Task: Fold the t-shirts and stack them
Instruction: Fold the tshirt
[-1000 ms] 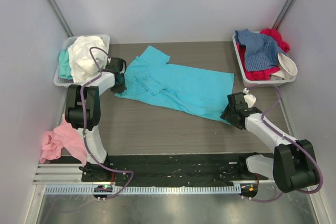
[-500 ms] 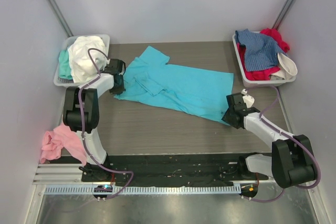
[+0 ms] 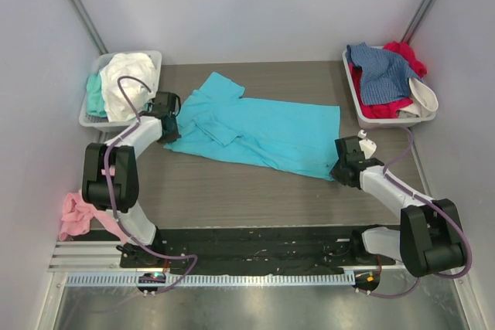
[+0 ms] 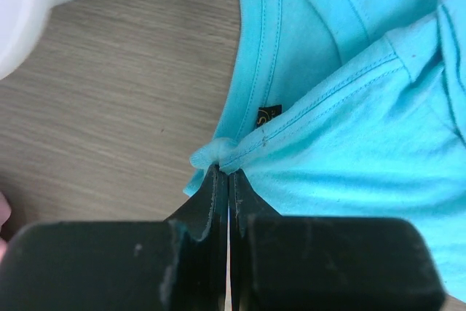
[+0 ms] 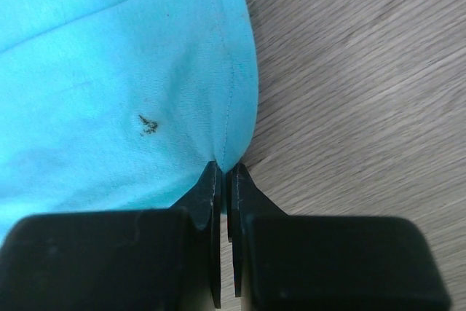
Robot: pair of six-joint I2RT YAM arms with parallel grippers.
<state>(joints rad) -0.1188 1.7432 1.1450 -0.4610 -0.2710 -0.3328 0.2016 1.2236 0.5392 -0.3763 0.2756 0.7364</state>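
Left tray (image 3: 91,66): we see it at the far left corner of the table (image 3: 232,191), heaped with a white shirt (image 3: 128,83) over a mint shirt (image 3: 94,96).
Pink shirt (image 3: 77,212): crumpled at the near left edge, well apart from both grippers.
Left gripper (image 4: 228,176): fingers pressed together, pinching a small bunch of cloth right at the neckband, beside the shoulder seam.
Turquoise t-shirt (image 3: 263,129): folded lengthwise on the middle of the table between the two arms, with one sleeve lying doubled over the chest near the neck.
Long axis: it runs from the neck at the left to the hem at the right, slanting slightly toward us as it goes right.
Right gripper (image 5: 224,169): fingers pressed together on the near corner of the hem, the cloth fanning away from the tips.
Right tray (image 3: 350,83): at the far right corner, holding a blue shirt (image 3: 383,71) over a red shirt (image 3: 383,107).
Step, as we judge it: straightening the shirt after the first fold.
What the next move turns on: each arm holds its own end, so a pull apart along the long axis should tighten the cloth.
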